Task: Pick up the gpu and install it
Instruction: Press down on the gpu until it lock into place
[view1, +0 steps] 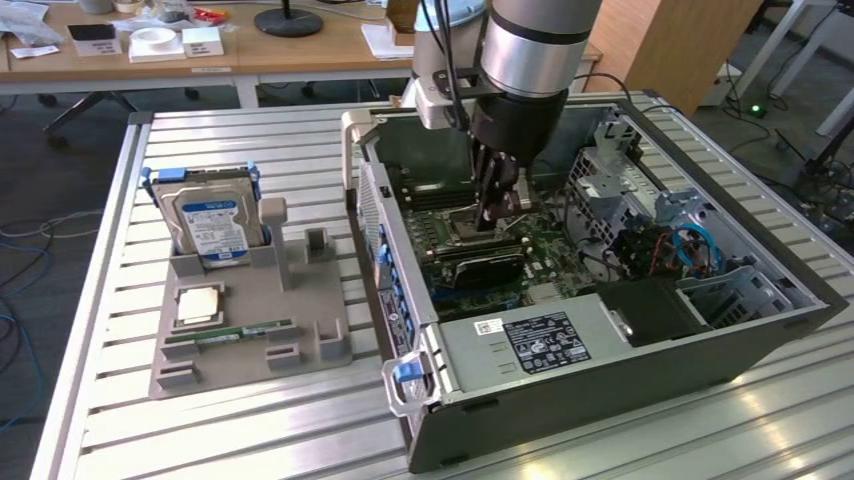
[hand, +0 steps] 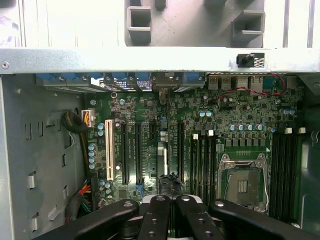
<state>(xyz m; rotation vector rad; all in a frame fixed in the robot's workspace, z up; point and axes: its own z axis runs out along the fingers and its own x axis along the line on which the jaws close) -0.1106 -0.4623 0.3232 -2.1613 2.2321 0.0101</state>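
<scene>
The gpu (view1: 483, 262) stands on edge over the motherboard (hand: 210, 135) inside the case (view1: 747, 330), directly under my end effector (view1: 497, 205), long axis running along the board's slots (hand: 131, 152). I read the end effector as closed on the gpu's top edge. The tray (view1: 247, 335) with the hard drive (view1: 214, 228) sits well apart on the surface (view1: 267, 440), towards the exterior view's left.

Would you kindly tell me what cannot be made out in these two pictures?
- Wrist view: whether the shut gripper clamps the thin black gpu card; its own black fingers cover the contact.
- Exterior view: which slot of the green motherboard the card sits over; the card itself stands in front.
- Exterior view: print on the blue-white label of the silver hard drive; too small.
</scene>
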